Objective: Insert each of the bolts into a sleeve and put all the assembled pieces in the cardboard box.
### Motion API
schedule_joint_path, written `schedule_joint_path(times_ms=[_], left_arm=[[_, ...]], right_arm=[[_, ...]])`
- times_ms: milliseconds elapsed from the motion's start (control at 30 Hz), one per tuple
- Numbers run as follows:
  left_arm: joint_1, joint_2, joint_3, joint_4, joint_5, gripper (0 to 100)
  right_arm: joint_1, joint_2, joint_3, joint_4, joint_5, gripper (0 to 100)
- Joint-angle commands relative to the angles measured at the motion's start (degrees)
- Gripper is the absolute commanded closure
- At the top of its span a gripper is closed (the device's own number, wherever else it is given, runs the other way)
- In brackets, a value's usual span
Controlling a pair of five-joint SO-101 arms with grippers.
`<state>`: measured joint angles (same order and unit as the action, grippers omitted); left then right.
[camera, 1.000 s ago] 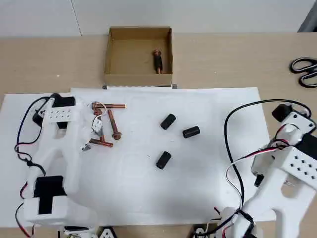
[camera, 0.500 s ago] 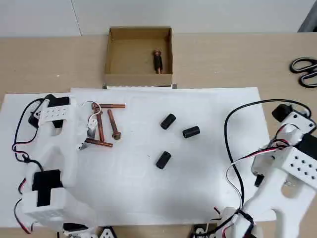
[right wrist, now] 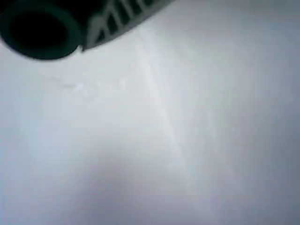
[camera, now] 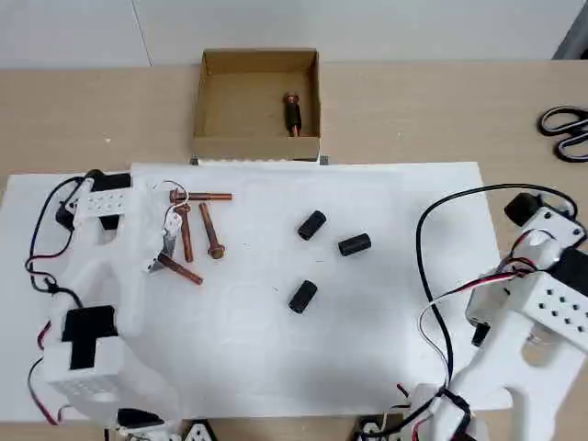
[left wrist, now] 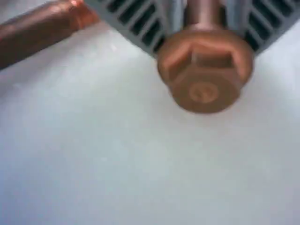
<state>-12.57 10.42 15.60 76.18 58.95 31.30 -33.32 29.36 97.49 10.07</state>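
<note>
My left gripper (camera: pixel 165 250) sits among several copper bolts on the white mat. It is shut on one bolt (left wrist: pixel 204 70), whose hex head sticks out from between the grey ribbed fingers (left wrist: pixel 133 21). Another bolt (left wrist: pixel 42 23) lies just beside it. Loose bolts (camera: pixel 202 196) (camera: pixel 212 231) rest close by. Three black sleeves (camera: pixel 311 225) (camera: pixel 355 245) (camera: pixel 303 296) lie mid-mat. My right gripper (right wrist: pixel 61 28) is low over the mat, shut on a black sleeve (right wrist: pixel 40 30). The cardboard box (camera: pixel 257 147) at the back holds one assembled piece (camera: pixel 292 112).
The white mat (camera: pixel 367 367) covers most of the wooden table. Scissors (camera: pixel 565 129) lie at the far right edge. The right arm (camera: pixel 542 312) stands at the mat's right side with its black cable (camera: pixel 424 276) looping inward.
The left arm has drawn slightly towards the back. The bolts by its fingers shifted, and the lowest one swung to a steeper slant. The right arm has not moved.
</note>
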Motion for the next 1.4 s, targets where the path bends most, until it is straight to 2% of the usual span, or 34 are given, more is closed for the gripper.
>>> schedule_joint_path(times_ms=[0, 133, 267, 400, 633, 767, 900, 1133, 1367], left_arm=[[0.4, -6.0, -7.6, 4.5, -1.0, 99], [3.3, -11.7, -13.8, 8.0, -8.1, 99], [7.9, -19.3, -17.8, 12.1, -8.6, 99], [13.7, -27.7, -18.2, 18.2, -12.4, 99], [14.4, -37.6, -17.1, 18.3, -16.4, 99], [14.0, -41.6, -11.0, 13.5, -16.6, 99], [14.2, -48.7, -2.5, 4.6, -16.4, 99], [14.5, -67.3, 19.3, -13.3, -16.4, 99], [15.1, -83.6, 36.5, -21.5, -16.5, 99]], right_arm=[[0.1, -1.7, -5.5, 0.8, -0.8, 99.5], [0.1, -1.7, -12.0, 1.0, -0.6, 99.5], [-2.8, -4.0, -16.5, 1.3, -0.4, 99.6], [-9.4, -16.5, -16.0, 1.5, -0.4, 99.6], [-18.3, -33.1, -10.4, 0.0, -2.2, 99.6], [-21.6, -39.2, -3.2, -5.1, -8.3, 99.6], [-26.1, -45.6, 5.4, -12.9, -11.5, 99.6], [-38.0, -57.6, 23.5, -23.8, -12.6, 99.7], [-50.1, -68.6, 37.0, -30.4, -12.4, 99.6]])
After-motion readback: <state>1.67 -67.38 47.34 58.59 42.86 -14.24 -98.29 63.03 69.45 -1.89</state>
